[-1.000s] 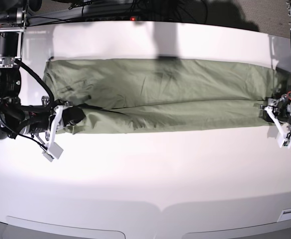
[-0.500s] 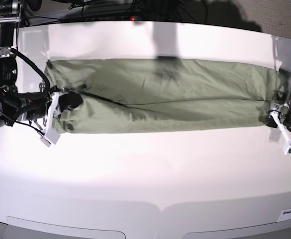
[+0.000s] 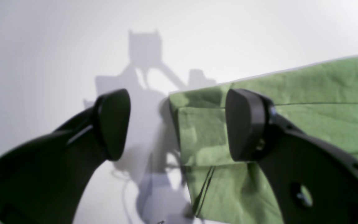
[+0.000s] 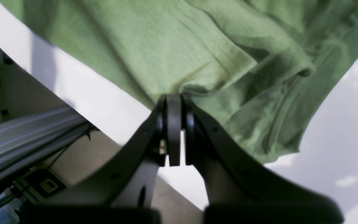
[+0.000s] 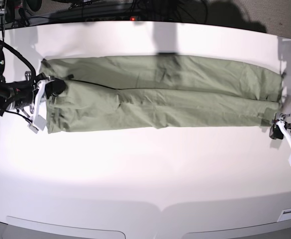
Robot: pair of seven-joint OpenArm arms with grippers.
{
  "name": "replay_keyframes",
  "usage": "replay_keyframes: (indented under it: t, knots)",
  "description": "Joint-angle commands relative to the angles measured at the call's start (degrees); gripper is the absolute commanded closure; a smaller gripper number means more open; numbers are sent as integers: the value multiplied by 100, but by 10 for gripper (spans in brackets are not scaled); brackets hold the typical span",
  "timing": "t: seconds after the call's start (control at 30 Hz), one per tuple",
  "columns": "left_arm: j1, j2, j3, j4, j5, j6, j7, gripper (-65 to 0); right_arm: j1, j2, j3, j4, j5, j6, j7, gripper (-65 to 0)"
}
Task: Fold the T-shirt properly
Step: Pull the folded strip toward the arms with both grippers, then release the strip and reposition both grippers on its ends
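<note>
The sage-green T-shirt (image 5: 160,99) lies folded into a long strip across the white table (image 5: 145,174). At its left end my right gripper (image 5: 57,87) is shut on a bunched fold near a hem; in the right wrist view the fingertips (image 4: 174,102) pinch the T-shirt (image 4: 166,46) above the table. My left gripper (image 5: 277,124) stands open just off the strip's right end. From the left wrist, the left gripper (image 3: 179,124) hangs over the corner of the T-shirt (image 3: 322,93), one finger (image 3: 247,124) above the cloth, the other (image 3: 113,124) over bare table, touching nothing.
Dark cables and equipment (image 5: 110,7) run along the table's back edge. In the right wrist view a metal rail (image 4: 26,130) and floor show beyond the table's left edge. Bare white tabletop spreads in front of the strip.
My right gripper has pulled the shirt's left end leftward and back, and the whole strip slid left. My left gripper has drawn off the right end toward the front right.
</note>
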Motion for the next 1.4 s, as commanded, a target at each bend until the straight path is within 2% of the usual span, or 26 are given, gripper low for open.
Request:
replay_keyframes:
  t: [0.0, 0.1, 0.2, 0.37, 0.57, 0.77, 1.0, 1.03, 1.1, 1.17, 1.27, 1.37]
  knots:
    - [-96, -127, -39, 101, -138, 22, -37, -455, 57, 136, 52, 96, 96, 23, 23, 0]
    - [-17, -90, -39, 101, -516, 20, 83, -455, 57, 133, 52, 94, 94, 23, 23, 0]
    - [142, 70, -39, 101, -533, 17, 146, -455, 55, 136, 52, 94, 72, 23, 23, 0]
    - [494, 452, -39, 101, -227, 46, 61, -452, 55, 136, 52, 94, 72, 23, 23, 0]
    - [748, 846, -39, 101, 350, 391, -17, -450, -20, 151, 52, 94, -107, 23, 23, 0]
    - [1080, 868, -39, 98, 1078, 896, -240, -450, -581, 170, 52, 92, -433, 23, 23, 0]
    - [1121, 868, -39, 101, 1150, 920, -240, -450, -1071, 168, 52, 92, -815, 23, 23, 0]
    - [1121, 868, -39, 101, 1150, 920, -243, -450, -1088, 168, 52, 92, -890, 23, 23, -11]
    - [1123, 868, -39, 101, 1150, 920, -240, -450, -1117, 170, 55, 92, -922, 23, 23, -139]
    - [1123, 868, -39, 101, 1150, 918, -236, -450, -1115, 168, 52, 92, -892, 23, 23, -229]
    - [1123, 866, -39, 101, 1150, 920, -238, -450, -1110, 170, 55, 92, -516, 23, 23, -253]
    - [1123, 868, -39, 101, 1150, 918, -238, -450, -1069, 170, 55, 94, 227, 23, 23, -253]
